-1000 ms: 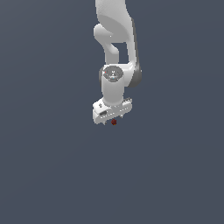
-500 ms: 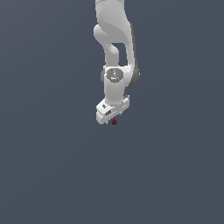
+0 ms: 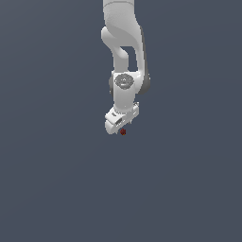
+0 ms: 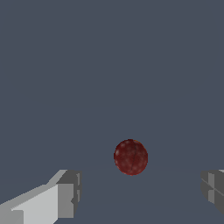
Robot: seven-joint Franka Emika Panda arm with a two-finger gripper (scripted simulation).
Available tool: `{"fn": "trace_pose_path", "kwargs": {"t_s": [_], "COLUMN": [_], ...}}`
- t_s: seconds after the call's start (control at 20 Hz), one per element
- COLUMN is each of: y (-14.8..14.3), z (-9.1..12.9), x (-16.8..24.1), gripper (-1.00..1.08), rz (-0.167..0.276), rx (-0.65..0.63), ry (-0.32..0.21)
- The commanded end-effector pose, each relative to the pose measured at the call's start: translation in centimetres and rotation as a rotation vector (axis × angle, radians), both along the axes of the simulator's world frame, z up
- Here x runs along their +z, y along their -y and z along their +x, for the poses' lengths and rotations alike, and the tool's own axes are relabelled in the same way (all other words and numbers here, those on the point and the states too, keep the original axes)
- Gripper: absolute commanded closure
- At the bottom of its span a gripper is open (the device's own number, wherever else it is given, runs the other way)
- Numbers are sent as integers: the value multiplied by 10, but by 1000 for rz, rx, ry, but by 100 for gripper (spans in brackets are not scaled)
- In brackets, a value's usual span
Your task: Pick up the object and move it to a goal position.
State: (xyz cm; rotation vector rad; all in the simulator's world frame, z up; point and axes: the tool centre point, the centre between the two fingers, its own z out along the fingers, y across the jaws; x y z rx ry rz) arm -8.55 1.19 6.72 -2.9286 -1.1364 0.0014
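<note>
The object is a tiny dark red, roughly round lump (image 3: 123, 132) showing just under the white gripper (image 3: 120, 126) in the exterior view. In the wrist view the lump (image 4: 131, 157) lies on the grey surface between and a little beyond the two fingertips, one fingertip (image 4: 68, 192) on one side and the other (image 4: 213, 187) far on the other side. The jaws stand wide apart and neither finger touches the lump. The gripper (image 4: 140, 190) is open and holds nothing.
The white arm (image 3: 124, 56) comes down from the top of the exterior view. A plain dark grey surface (image 3: 56, 179) fills the rest of both views. No goal marker shows.
The gripper has shifted slightly toward the exterior view's right and tilted a little, staying just above the red lump. The lump has not moved.
</note>
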Motion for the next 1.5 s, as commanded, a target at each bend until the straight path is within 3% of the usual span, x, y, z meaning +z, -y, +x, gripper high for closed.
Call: {"fn": "trace_pose_path", "kwargs": {"t_s": [0.0, 0.85, 0.9, 1.45], "y": [0, 0, 0, 0], "z": [0, -1, -1, -1], "x": [-1, -50, -50, -50], "gripper": [-92, -92, 108, 108], "rz": [0, 0, 0, 0], "rx": [0, 6, 6, 5], "ry": [0, 1, 1, 2]}}
